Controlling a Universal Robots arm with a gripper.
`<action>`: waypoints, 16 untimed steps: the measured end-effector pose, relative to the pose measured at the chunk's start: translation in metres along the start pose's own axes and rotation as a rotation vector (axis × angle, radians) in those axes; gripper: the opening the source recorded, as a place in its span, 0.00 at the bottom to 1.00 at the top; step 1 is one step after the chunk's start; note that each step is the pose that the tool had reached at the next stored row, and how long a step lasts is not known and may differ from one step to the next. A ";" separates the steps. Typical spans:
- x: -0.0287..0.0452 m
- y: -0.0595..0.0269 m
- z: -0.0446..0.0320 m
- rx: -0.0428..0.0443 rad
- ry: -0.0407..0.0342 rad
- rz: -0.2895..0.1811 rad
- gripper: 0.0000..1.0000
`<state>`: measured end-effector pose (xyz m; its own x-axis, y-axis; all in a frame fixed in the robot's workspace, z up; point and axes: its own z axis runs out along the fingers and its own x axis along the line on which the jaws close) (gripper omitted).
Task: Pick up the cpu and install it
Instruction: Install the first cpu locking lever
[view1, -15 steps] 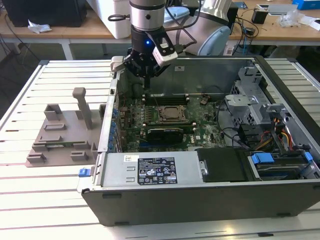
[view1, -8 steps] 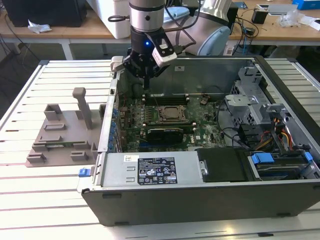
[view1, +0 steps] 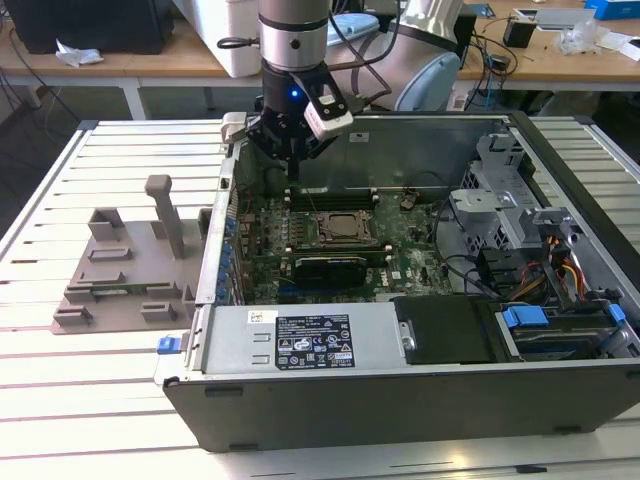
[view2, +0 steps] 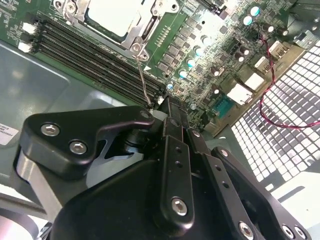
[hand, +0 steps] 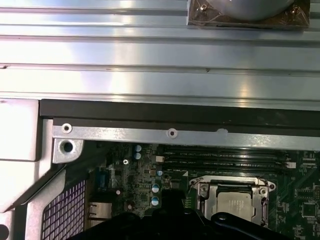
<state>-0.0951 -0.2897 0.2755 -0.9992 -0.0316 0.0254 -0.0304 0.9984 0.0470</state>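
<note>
The cpu (hand: 235, 204) lies flat in the motherboard socket, its silver top showing inside the metal frame (hand: 202, 189); the second wrist view shows the cpu (view2: 112, 15) as a bright square. In the exterior view the socket (view1: 345, 228) sits mid-board inside the open computer case (view1: 420, 350). My gripper (view1: 293, 168) hangs over the board's rear left corner, above the memory slots (view2: 95, 60) and off to the socket's side, clear of the cpu. Its fingers (view2: 170, 107) are shut together with nothing between them.
A grey moulded tray (view1: 120, 275) with an upright post stands on the slatted table at the exterior view's left of the case. Drive cages and cables (view1: 545, 250) crowd the case's right end. A thin socket lever wire (view2: 142, 75) rises close to my fingertips.
</note>
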 end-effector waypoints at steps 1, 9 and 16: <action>0.0000 0.0000 0.0007 0.0000 0.0000 0.000 0.11; -0.0002 0.0004 0.0073 0.0000 0.0000 0.000 0.11; -0.0089 0.0036 0.0109 0.0000 0.0001 0.000 0.11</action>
<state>-0.0866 -0.2854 0.2645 -0.9992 -0.0316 0.0255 -0.0304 0.9984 0.0470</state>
